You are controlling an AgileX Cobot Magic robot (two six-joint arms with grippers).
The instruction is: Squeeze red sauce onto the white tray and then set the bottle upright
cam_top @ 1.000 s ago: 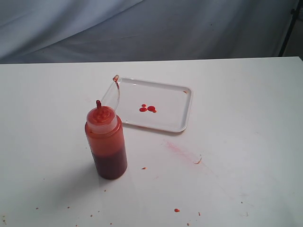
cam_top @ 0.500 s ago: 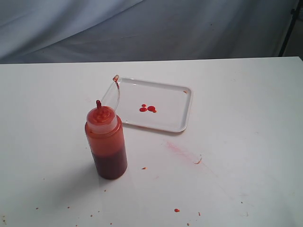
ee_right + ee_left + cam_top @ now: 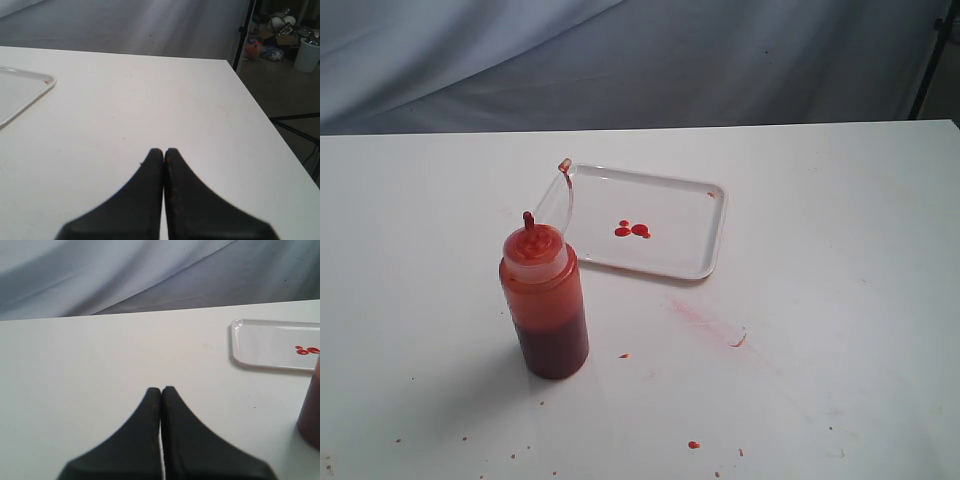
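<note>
The bottle (image 3: 545, 300) stands upright on the table, front left of the white tray (image 3: 690, 262), its tethered cap (image 3: 563, 166) hanging open over the tray's far left corner. A few small blobs of red sauce (image 3: 632, 230) lie near the tray's middle. No arm shows in the exterior view. In the left wrist view my left gripper (image 3: 161, 389) is shut and empty, with the bottle's dark-red side (image 3: 311, 405) at the frame edge and the white tray (image 3: 260, 352) with red sauce (image 3: 306, 350) beyond. In the right wrist view my right gripper (image 3: 164, 150) is shut and empty, the white tray (image 3: 20, 92) off to its side.
Dried red specks (image 3: 693, 444) and a pinkish smear (image 3: 700, 315) mark the white table (image 3: 820, 300) in front of the tray. A grey cloth backdrop (image 3: 640, 60) hangs behind. The table's right edge (image 3: 265, 120) drops to a floor with a stand leg and clutter.
</note>
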